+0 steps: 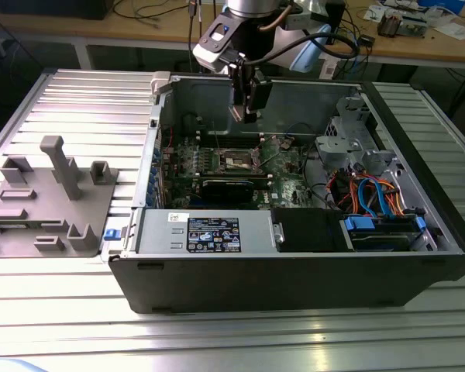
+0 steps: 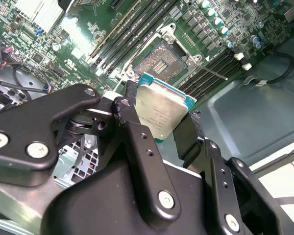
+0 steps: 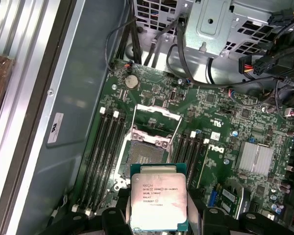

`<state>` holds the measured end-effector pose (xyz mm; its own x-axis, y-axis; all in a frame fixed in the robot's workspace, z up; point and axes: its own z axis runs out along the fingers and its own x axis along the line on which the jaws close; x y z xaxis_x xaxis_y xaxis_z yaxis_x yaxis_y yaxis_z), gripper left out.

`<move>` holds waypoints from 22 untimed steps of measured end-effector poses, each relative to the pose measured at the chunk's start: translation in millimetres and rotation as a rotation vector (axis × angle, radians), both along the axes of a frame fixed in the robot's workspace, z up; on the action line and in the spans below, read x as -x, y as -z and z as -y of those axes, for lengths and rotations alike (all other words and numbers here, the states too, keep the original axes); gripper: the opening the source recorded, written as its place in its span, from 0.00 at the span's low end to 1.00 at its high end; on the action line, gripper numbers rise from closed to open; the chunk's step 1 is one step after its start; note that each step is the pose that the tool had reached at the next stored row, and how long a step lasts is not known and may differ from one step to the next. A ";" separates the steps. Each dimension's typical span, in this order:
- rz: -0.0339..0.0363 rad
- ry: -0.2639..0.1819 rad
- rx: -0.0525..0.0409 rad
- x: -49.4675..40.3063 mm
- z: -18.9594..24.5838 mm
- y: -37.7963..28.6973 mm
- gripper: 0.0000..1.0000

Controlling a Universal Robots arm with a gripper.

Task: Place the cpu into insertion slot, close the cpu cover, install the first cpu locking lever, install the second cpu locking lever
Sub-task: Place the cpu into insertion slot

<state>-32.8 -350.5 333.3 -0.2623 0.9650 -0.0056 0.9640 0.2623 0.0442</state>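
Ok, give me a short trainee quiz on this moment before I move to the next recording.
1. True or false: the cpu is already seated in the slot.
2. The end effector is: A) open over the board, B) shut on the cpu, C) shut on a cable.
3. Fill in: in the exterior view, the end effector hangs over the open computer ___.

Key:
1. False. The cpu is held off the board, and the slot's centre is bare.
2. B.
3. case.
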 end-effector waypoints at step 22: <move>0.0001 0.070 -0.0001 0.0 0.0 0.9 0.54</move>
